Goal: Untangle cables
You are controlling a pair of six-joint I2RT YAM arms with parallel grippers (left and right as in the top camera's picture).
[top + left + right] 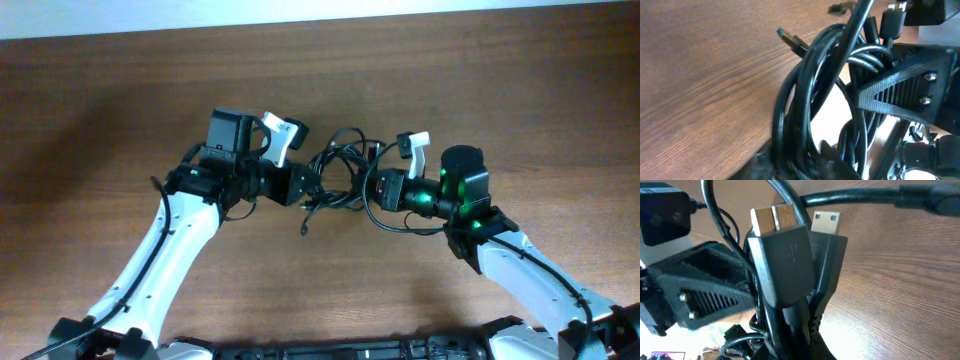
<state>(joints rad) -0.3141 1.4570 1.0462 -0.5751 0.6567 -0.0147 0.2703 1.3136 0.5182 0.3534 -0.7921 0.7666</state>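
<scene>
The cables are a black tangle of loops held between my two grippers above the wooden table. My left gripper is partly open around the left side of the bunch; in the left wrist view the cable loops rise out of its jaws, with a plug sticking out at the top. My right gripper is shut on the right side; in the right wrist view it grips cords just below two flat plugs with metal tips. One loose end hangs down towards the table.
The brown wooden table lies all around. The two grippers face each other a few centimetres apart; the right gripper's black finger shows in the left wrist view, and the left gripper's finger in the right wrist view.
</scene>
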